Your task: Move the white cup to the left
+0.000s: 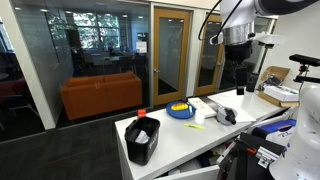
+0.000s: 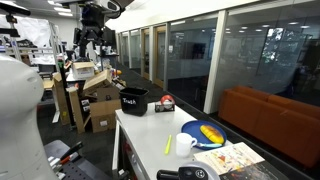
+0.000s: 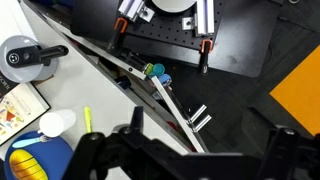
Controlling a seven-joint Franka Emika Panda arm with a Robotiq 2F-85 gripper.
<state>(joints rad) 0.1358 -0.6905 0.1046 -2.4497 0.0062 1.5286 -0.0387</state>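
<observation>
Hovering high with the gripper [image 1: 237, 82] spread and gripping nothing.
The cup [image 2: 185, 145] stands upright on the table [image 1: 175, 145], just beside the blue dish [image 2: 205, 133]. In the wrist view the cup [image 3: 57, 123] lies well off toward the picture's left edge, while my fingers hang past the table's rim. I judge I must travel across to it, then descend along its vertical axis.

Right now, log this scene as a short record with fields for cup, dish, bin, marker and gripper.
white cup: upright on the table, beside the blue dish
blue dish: holds something yellow
black bin: at the table's other end, white stuff inside
yellow marker: lying near the cup
gripper: open, empty, raised high, clear of the cup
</observation>
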